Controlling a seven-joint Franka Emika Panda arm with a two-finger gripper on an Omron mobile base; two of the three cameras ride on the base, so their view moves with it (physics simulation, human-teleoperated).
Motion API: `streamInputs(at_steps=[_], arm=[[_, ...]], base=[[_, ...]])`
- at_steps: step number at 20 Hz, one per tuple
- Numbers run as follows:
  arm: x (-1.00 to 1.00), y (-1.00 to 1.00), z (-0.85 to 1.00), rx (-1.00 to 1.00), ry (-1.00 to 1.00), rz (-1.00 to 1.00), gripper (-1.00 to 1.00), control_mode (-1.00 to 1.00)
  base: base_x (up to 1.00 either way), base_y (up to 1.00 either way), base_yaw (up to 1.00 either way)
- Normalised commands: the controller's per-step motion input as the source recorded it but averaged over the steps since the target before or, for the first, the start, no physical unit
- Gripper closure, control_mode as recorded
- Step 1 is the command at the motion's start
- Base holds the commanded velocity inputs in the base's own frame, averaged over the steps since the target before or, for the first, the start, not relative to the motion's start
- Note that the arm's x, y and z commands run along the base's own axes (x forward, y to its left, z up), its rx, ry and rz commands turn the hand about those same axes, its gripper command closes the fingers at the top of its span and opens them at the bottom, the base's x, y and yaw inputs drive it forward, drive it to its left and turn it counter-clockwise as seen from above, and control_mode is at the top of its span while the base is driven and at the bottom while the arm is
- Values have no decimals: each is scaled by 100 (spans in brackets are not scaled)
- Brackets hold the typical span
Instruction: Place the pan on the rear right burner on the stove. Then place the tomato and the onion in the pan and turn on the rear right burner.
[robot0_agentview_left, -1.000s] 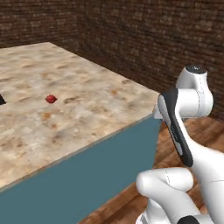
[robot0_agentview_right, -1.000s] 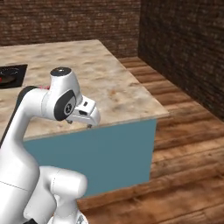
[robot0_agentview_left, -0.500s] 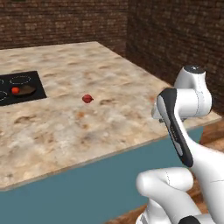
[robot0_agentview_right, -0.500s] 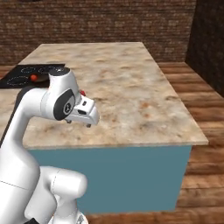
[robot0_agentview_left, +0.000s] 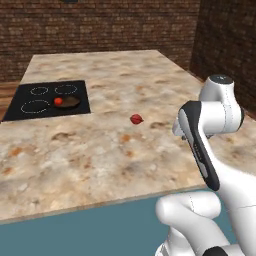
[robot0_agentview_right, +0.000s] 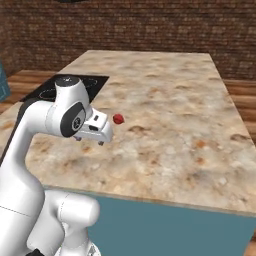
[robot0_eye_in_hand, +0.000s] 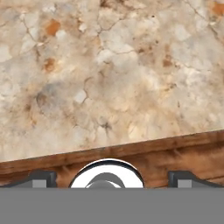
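Observation:
The stove (robot0_agentview_left: 30, 97) is a black cooktop set into the counter's far left. On its right side the brown pan (robot0_agentview_left: 70, 102) covers the near ring, and the orange-red tomato (robot0_agentview_left: 58, 101) rests at the pan's left edge. The maroon onion (robot0_agentview_left: 136, 119) lies alone on the stone counter, to the right of the stove. My gripper (robot0_agentview_right: 88, 141) hangs open and holds nothing, above the counter's near part, a short way in front of the onion (robot0_agentview_right: 118, 119). In the hand view the gripper (robot0_eye_in_hand: 113, 179) looks down at bare stone, with a strip of wood floor past the edge.
The speckled stone counter (robot0_agentview_left: 125, 155) spreads wide around the onion, with a teal cabinet front (robot0_agentview_left: 100, 230) below its near edge. Brick walls (robot0_agentview_left: 100, 30) close the room behind. My arm hides part of the stove (robot0_agentview_right: 97, 82) in the right base view.
The whole picture has swung as the base moved: the stove, pan and tomato have come into view at the left, and the onion now sits nearer the middle. The gripper stays open.

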Motion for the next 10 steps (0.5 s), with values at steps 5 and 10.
streamInputs(at_steps=[5, 10], arm=[[0, 0, 0, 0, 0, 0, -100, 100], [0, 0, 0, 0, 0, 0, -100, 100]], base=[[70, 0, 28], [65, -3, 19]])
